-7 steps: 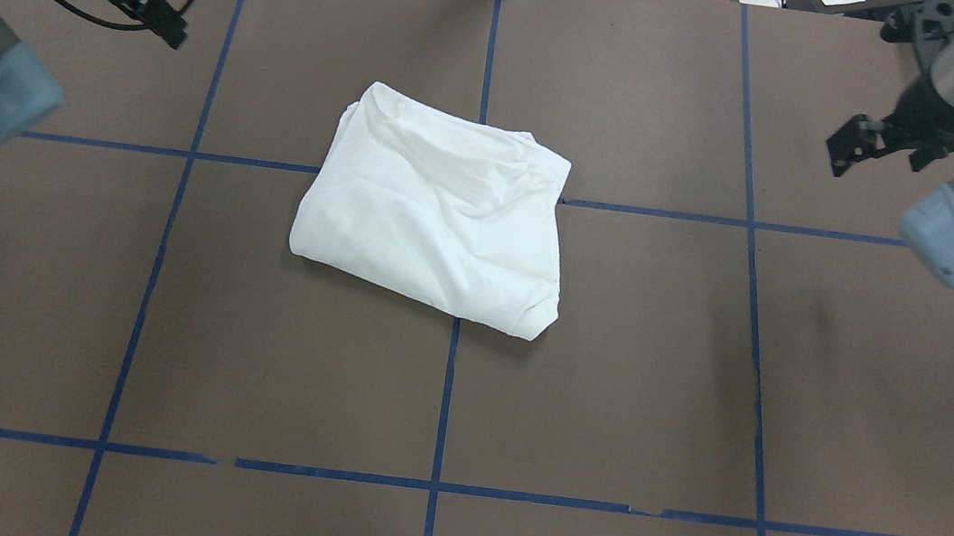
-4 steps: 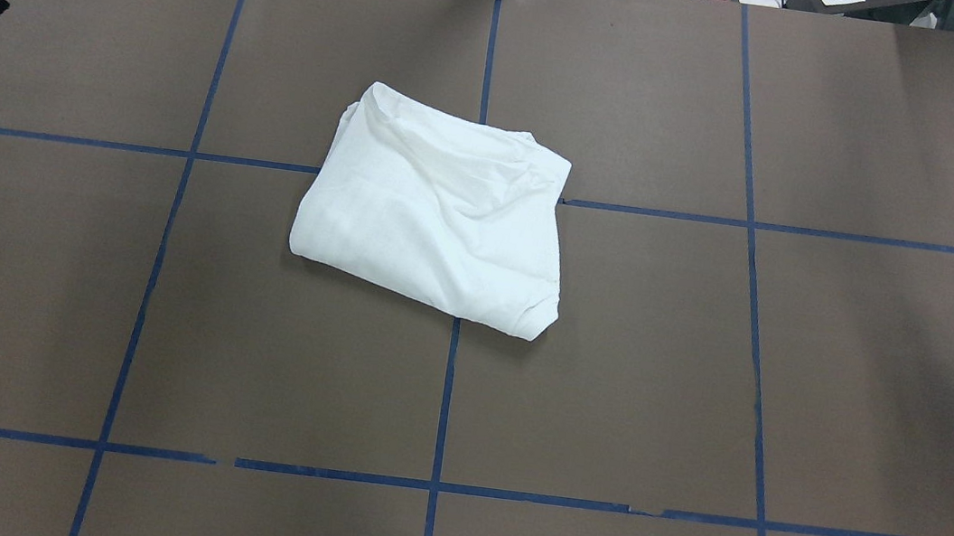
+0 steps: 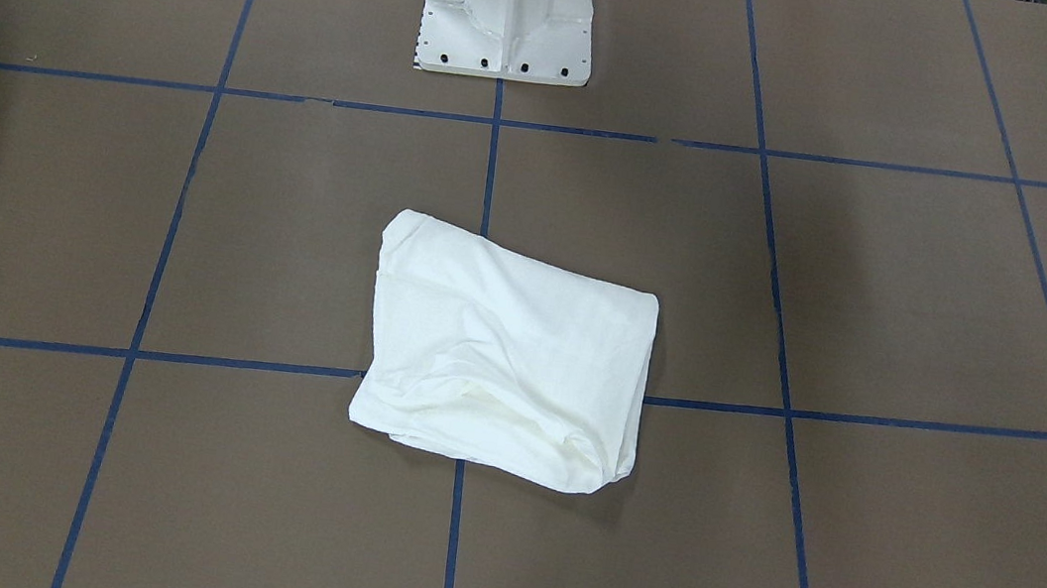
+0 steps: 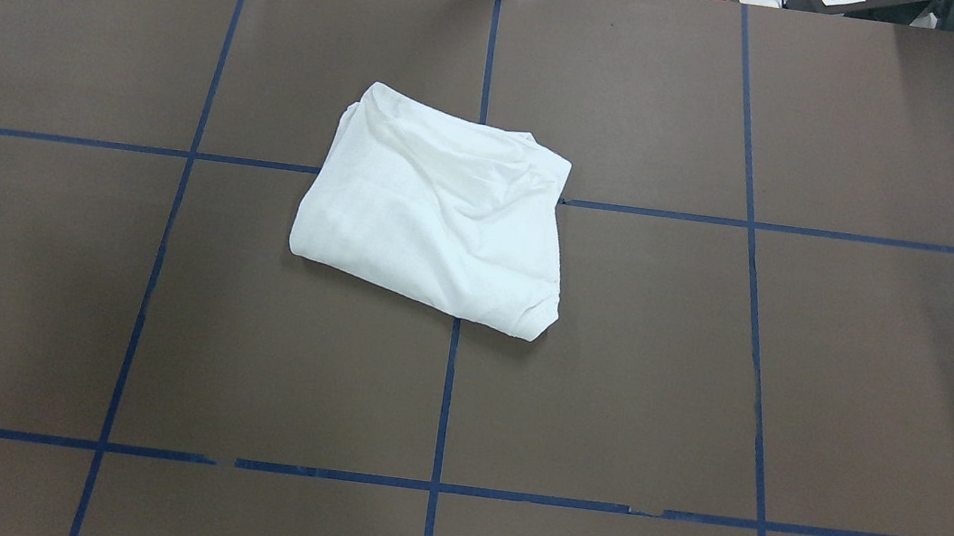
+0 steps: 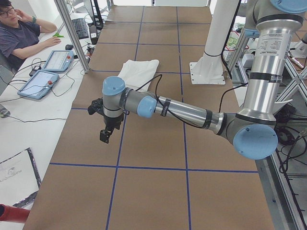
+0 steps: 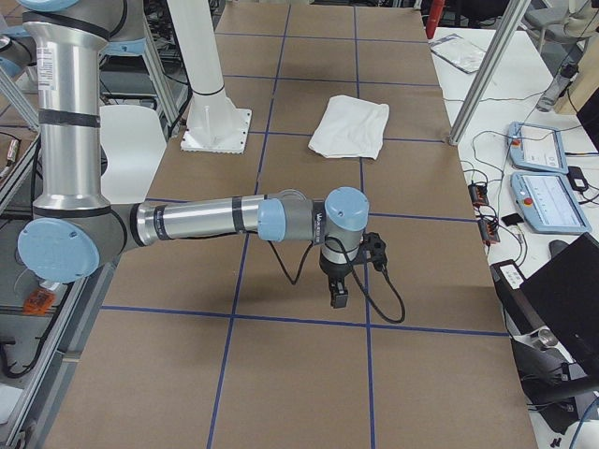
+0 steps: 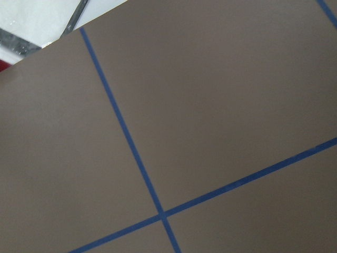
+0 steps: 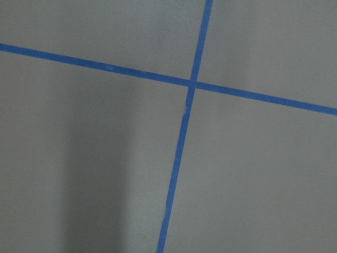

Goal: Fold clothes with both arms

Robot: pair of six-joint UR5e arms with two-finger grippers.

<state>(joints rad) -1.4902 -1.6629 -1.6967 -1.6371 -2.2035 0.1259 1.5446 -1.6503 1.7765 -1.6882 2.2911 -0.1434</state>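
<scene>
Surface: we see a table (image 4: 838, 367) covered in a dark brown sheet, with blue tape lines (image 4: 444, 410) marking it into large squares.
Shirt: the white T-shirt (image 4: 434, 208) lies as a rumpled, roughly rectangular folded bundle at the middle of the table. It sits over the crossing of two tape lines, and nothing touches it.
Left arm: in the left-side view the left arm (image 5: 182, 111) stretches high over its end of the table, well apart from the shirt. The left gripper (image 5: 104, 136) points down over a tape line.
Left pincer: we cannot tell whether its fingers are apart or together.
Right arm: in the right-side view the right arm (image 6: 206, 222) reaches out over the opposite end. The right gripper (image 6: 338, 297) hangs well above the brown sheet.
Right pincer: again we cannot tell.
Wrist cameras: we get mostly brown sheet and tape crossings.
Pedestal: a white metal pedestal (image 3: 508, 12) stands at the robot's edge, on the centre line.
Room: a white bench (image 5: 19, 124) runs along the far side. A seated operator (image 5: 19, 33) is there with two tablet-like pendants (image 5: 48, 72) and a keyboard (image 5: 79, 28).
</scene>
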